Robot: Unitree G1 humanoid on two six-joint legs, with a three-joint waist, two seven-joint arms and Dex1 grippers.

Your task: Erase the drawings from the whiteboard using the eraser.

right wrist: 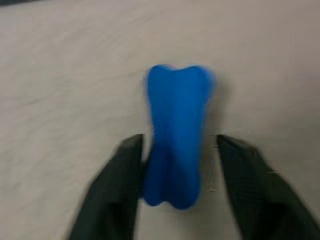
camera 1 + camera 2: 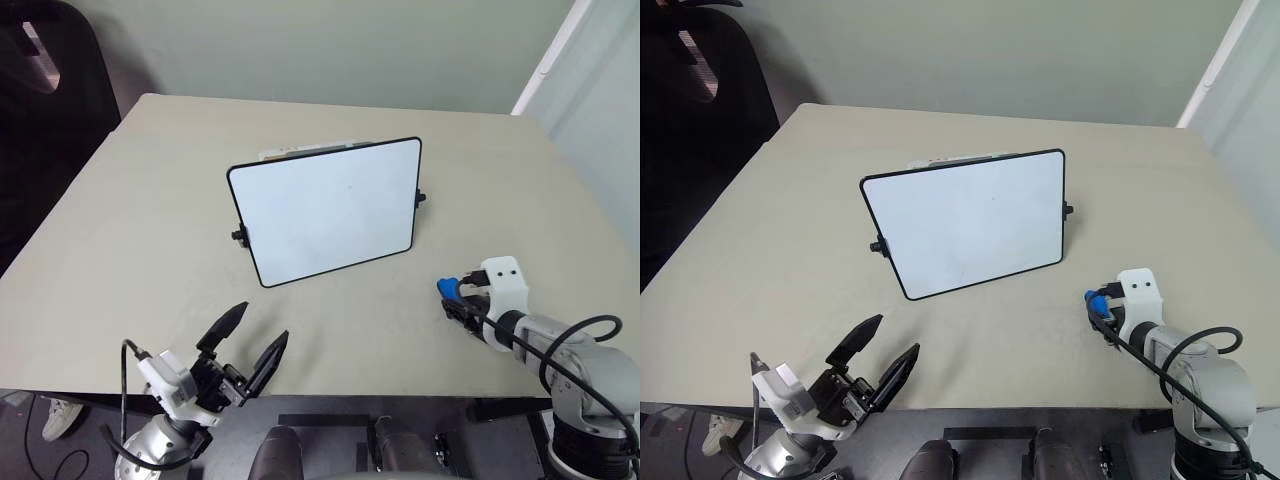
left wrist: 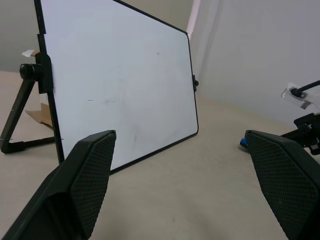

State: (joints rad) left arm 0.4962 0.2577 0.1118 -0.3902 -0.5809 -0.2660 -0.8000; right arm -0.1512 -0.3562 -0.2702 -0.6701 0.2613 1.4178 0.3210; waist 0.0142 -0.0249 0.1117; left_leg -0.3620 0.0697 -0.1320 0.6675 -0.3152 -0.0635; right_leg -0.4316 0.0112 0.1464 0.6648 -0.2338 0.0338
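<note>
two tools show: our left tool [image 2: 245, 345] gapes wide and empty, while our right tool [image 1: 175, 155] has its fingers parted around the blue eraser [image 1: 176, 135] low on the tabletop [image 2: 130, 230], right of the whiteboard [image 2: 325, 210]; whether they still grip it we cannot tell.

Silver-grey arms trail black cables; each pincer [image 2: 247, 349] has black textured fingers [image 3: 90, 170] on white blocks.
</note>
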